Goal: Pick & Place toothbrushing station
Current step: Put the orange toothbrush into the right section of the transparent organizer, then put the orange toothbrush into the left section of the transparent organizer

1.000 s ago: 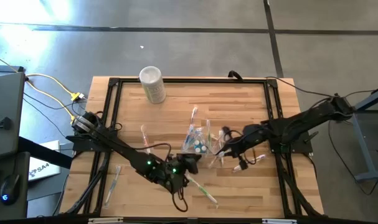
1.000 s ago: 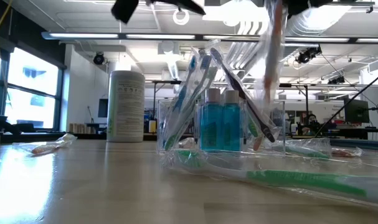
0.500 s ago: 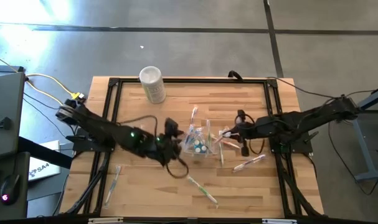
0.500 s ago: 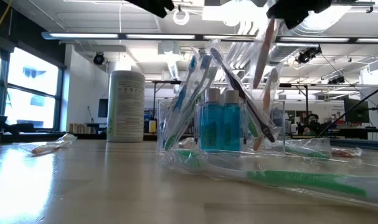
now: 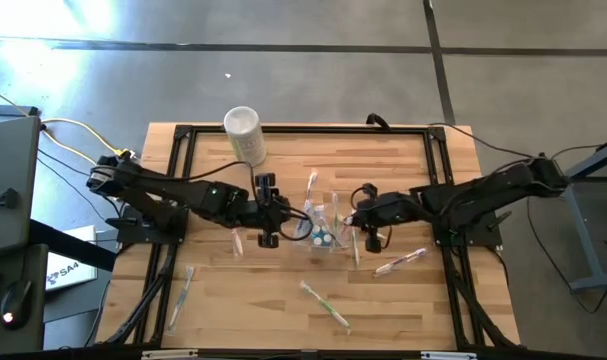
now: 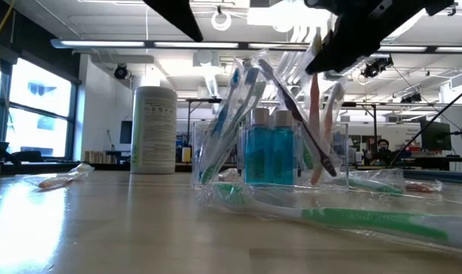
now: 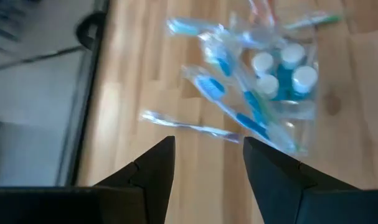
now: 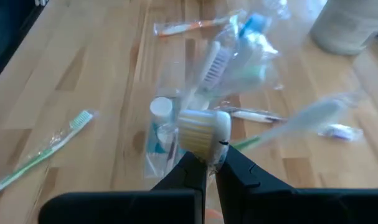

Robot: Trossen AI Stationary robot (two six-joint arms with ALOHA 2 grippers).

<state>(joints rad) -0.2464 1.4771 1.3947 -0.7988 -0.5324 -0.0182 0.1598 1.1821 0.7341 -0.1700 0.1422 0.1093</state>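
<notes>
Pink toothbrush [image 6: 315, 114] upright, bristles up

A small clear cup [image 5: 321, 232] mid-table holds leaning wrapped toothbrushes [image 6: 238, 114] and teal bottles [image 6: 271, 152], upright.

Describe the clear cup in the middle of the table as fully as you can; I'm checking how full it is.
The clear cup is a small see-through plastic holder standing upright near the middle of the wooden table. Inside stand small bottles of teal liquid with white caps, and several wrapped toothbrushes lean out over its rim. The right gripper is at its right side, shut on a pink-handled toothbrush reaching down into the cup. The left gripper hovers open to its left.
</notes>
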